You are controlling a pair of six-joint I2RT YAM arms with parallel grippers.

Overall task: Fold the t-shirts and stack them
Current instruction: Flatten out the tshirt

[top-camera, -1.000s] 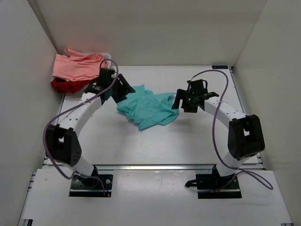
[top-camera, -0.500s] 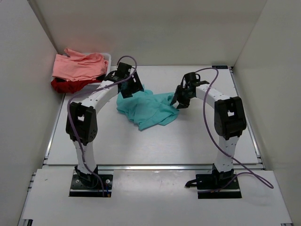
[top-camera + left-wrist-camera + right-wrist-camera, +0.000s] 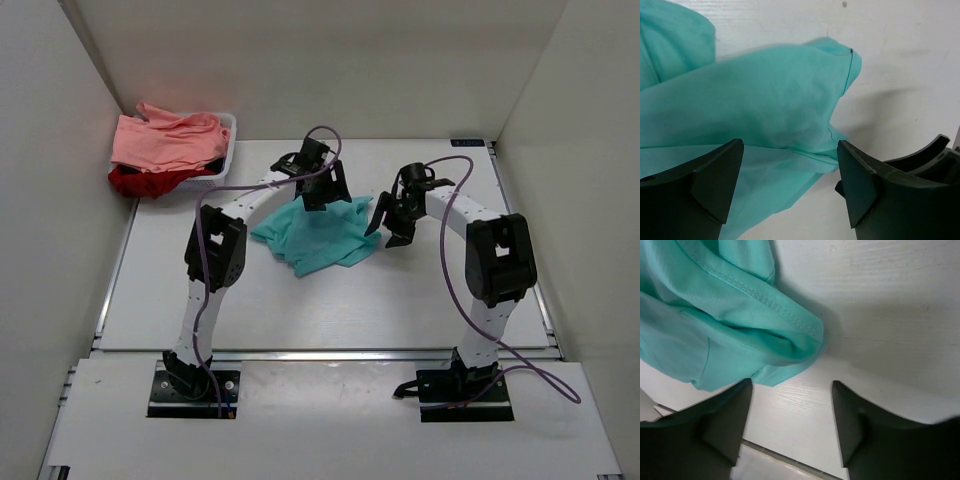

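Starting at your far left, a salmon pink t-shirt (image 3: pixel 165 140) and a dark red t-shirt (image 3: pixel 135 182) drape over a white basket (image 3: pixel 229 135). Mid-desk (image 3: pixel 430 300), your left gripper (image 3: pixel 322 195) holds its jaws wide above the crumpled teal t-shirt (image 3: pixel 320 240). Your right gripper (image 3: pixel 388 226), jaws also wide, sits at that shirt's right edge.
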